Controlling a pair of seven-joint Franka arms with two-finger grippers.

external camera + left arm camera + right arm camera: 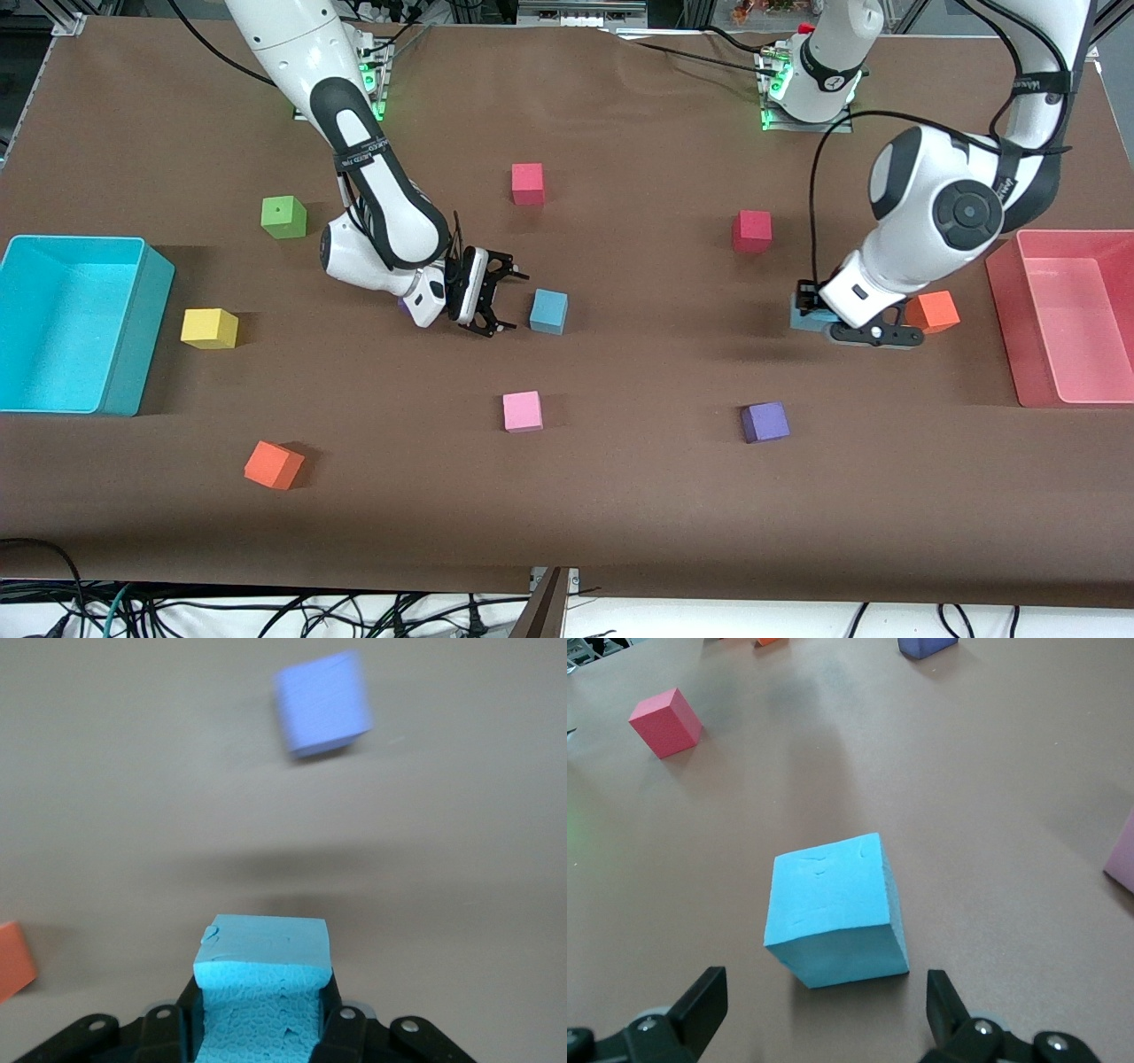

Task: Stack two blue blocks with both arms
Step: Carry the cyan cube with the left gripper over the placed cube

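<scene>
Eleven foam cubes, two bins and two robot arms at the table.
Counted: two blue blocks (548, 311) (808, 317), two red, two orange, two purple, one each green, yellow, pink.

Left gripper (811, 312): raised above table, fingers clamped on blue block (262, 979) | Right gripper (503, 301): fingers spread, nothing between them

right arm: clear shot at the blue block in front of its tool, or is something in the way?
Probably yes. The right tool is open and low beside the blue block, which sits loose between its fingers' line in the right wrist view, nothing between them. The left tool holds the other blue block well away.
</scene>
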